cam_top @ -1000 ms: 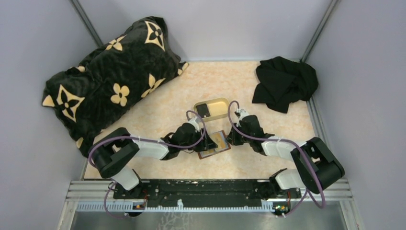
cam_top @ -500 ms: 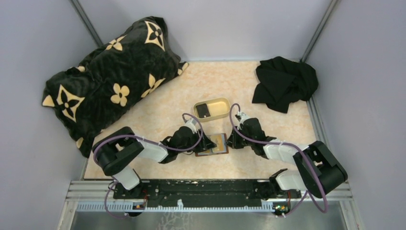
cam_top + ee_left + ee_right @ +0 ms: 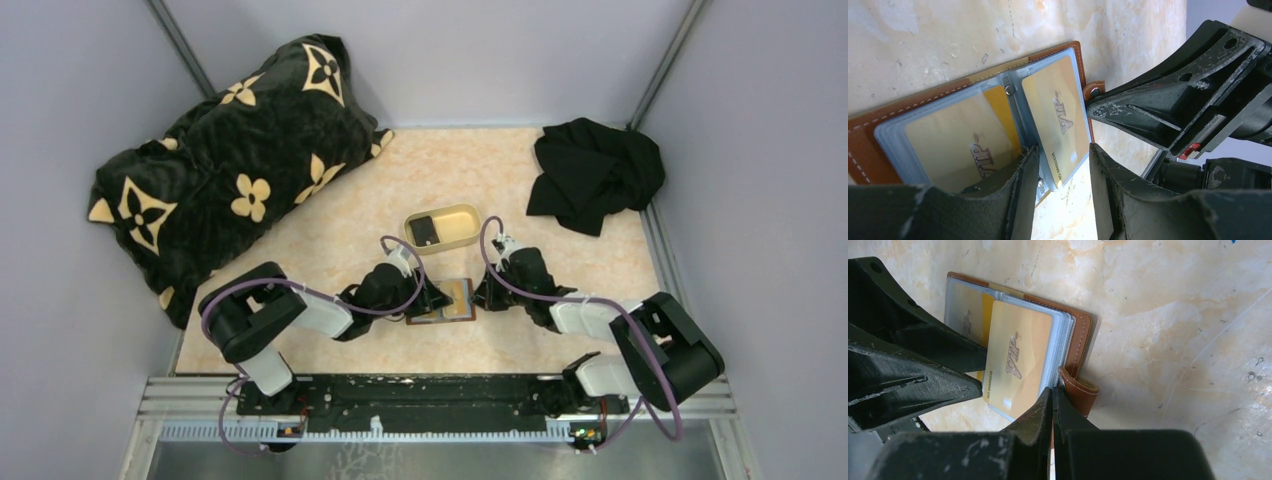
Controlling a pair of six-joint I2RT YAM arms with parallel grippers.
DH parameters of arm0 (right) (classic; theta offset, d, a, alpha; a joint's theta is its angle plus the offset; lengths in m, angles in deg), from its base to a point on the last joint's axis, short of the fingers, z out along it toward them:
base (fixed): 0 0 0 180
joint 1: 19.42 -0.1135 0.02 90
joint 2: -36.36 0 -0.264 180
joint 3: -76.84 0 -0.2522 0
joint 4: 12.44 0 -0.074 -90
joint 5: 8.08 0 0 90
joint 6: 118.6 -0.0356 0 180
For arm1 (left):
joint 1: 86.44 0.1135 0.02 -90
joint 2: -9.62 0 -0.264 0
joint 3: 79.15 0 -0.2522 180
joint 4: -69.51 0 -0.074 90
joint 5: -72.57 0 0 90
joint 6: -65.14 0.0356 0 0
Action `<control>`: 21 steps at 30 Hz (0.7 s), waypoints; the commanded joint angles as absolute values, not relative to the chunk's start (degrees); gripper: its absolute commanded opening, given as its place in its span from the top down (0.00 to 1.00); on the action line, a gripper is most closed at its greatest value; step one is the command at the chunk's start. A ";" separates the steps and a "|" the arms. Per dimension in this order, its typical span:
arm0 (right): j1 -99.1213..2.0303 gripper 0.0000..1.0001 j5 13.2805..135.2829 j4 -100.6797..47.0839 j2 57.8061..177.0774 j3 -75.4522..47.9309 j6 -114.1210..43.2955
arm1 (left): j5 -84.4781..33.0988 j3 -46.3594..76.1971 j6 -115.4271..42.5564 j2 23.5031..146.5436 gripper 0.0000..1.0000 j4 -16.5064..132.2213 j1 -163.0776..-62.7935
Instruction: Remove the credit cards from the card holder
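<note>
The card holder (image 3: 446,301) lies open on the table between both grippers, brown outside with clear sleeves. In the left wrist view its leather (image 3: 898,112) frames two gold VIP credit cards (image 3: 1055,115) (image 3: 953,145) in the sleeves. My left gripper (image 3: 1060,170) is open, its jaws straddling the near corner of the right sleeve. My right gripper (image 3: 1052,396) is shut, its tips against the holder's right edge (image 3: 1080,335) beside the snap tab (image 3: 1082,392). A gold card (image 3: 1018,360) lies on top there. A dark card (image 3: 424,230) lies in the tan tray (image 3: 462,214).
A black patterned cushion (image 3: 220,170) lies at the back left. A black cloth (image 3: 595,172) is heaped at the back right. Grey walls close in the table on three sides. The two grippers (image 3: 432,298) (image 3: 482,294) are almost touching across the holder.
The card holder has shifted slightly left and now lies squarer. The left gripper has closed a little on it.
</note>
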State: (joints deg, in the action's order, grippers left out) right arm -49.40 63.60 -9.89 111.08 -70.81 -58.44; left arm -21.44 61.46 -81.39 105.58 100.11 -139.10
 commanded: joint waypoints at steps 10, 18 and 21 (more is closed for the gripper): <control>-51.63 1.00 63.92 -11.01 115.58 -73.31 -58.77 | -25.08 60.47 -82.69 106.33 0.57 107.00 -137.89; -52.15 1.00 63.90 -10.36 117.31 -73.05 -58.68 | -27.21 60.85 -83.57 105.19 0.57 108.81 -137.10; -52.52 1.00 63.90 -10.29 117.82 -72.88 -58.61 | -27.80 60.39 -83.71 106.53 0.57 109.19 -137.06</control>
State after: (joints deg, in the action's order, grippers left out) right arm -50.58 63.31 -3.77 114.60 -71.13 -59.73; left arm -24.11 61.40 -82.44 105.89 103.78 -136.74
